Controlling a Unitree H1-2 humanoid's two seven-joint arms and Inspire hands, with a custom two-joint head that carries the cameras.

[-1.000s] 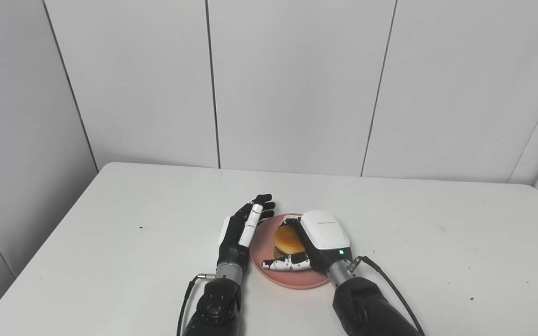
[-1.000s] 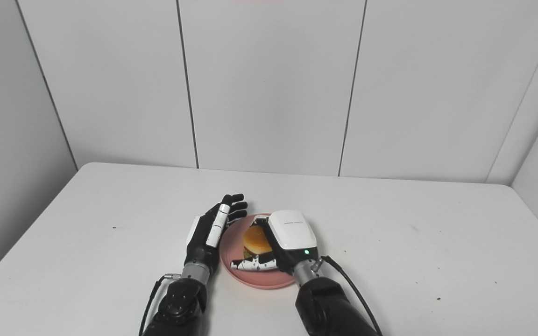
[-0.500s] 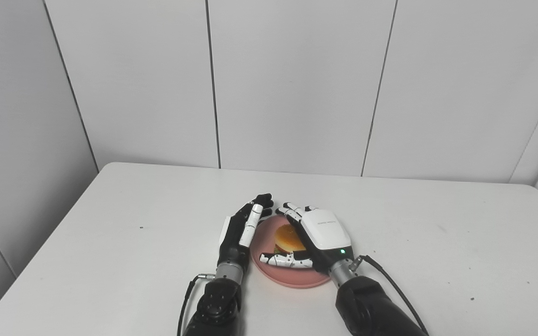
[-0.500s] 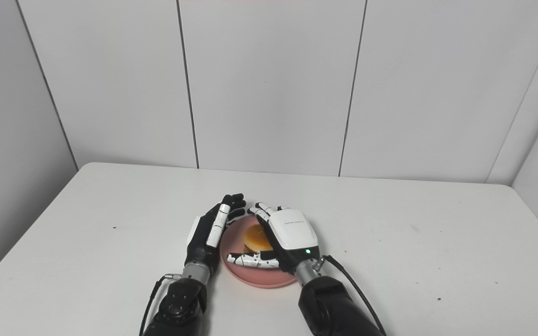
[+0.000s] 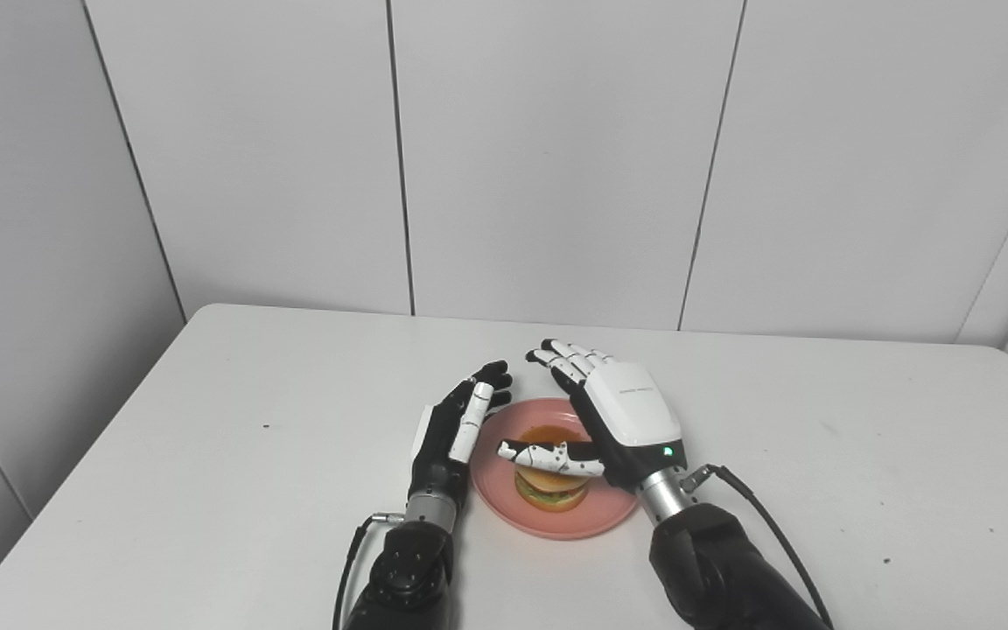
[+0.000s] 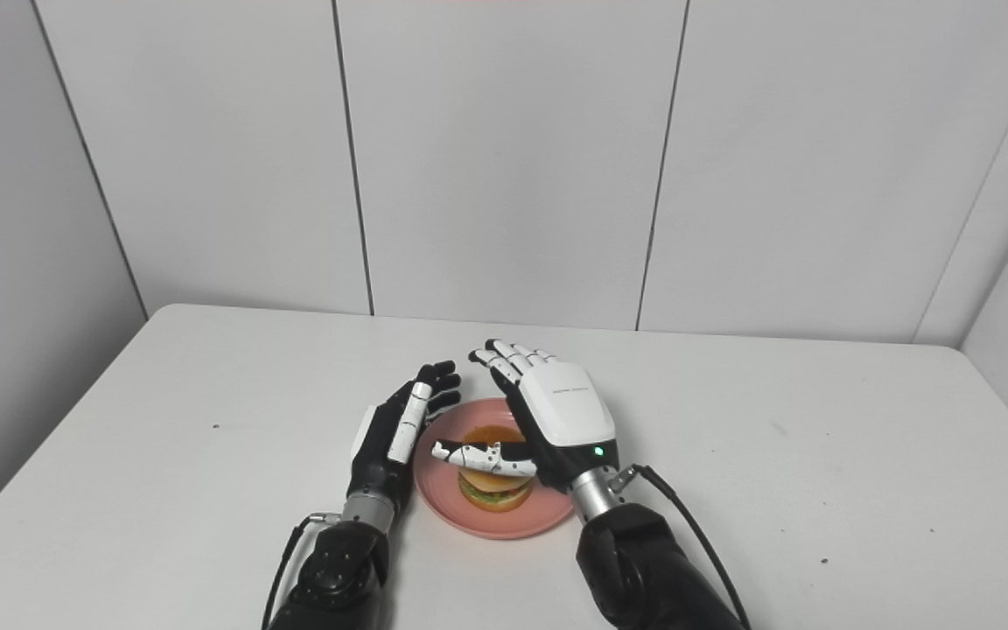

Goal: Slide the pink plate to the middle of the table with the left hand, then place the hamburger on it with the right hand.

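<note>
White tabletop [image 5: 206,455] filling the lower half of both views, backed by pale wall panels [image 5: 556,157]. Much the same scene from either eye; from the right eye, more pink rim showing between the two hands and the bun top clearer behind the thumb; from the left eye, a wider stretch of plate rim showing at the near edge.

One pink plate [image 5: 491,477] near the middle of the tabletop. One hamburger [image 6: 493,493] sitting on it, upright, bun over green filling. Two hands, one at each side.

Right hand [image 5: 622,420] lifted above the plate, fingers [image 6: 504,360] straight and slightly spread, thumb stretched sideways across the front of the hamburger, gripping nothing. Left hand [image 6: 395,429] standing on edge just beside the plate's left rim, fingers extended and close together, thumb laid along them, holding nothing; contact with the rim impossible to tell.

Against a second ago: right hand then wrapped around the hamburger low on the plate, now opened and risen, hamburger left free on the plate. Left hand and plate unchanged.
</note>
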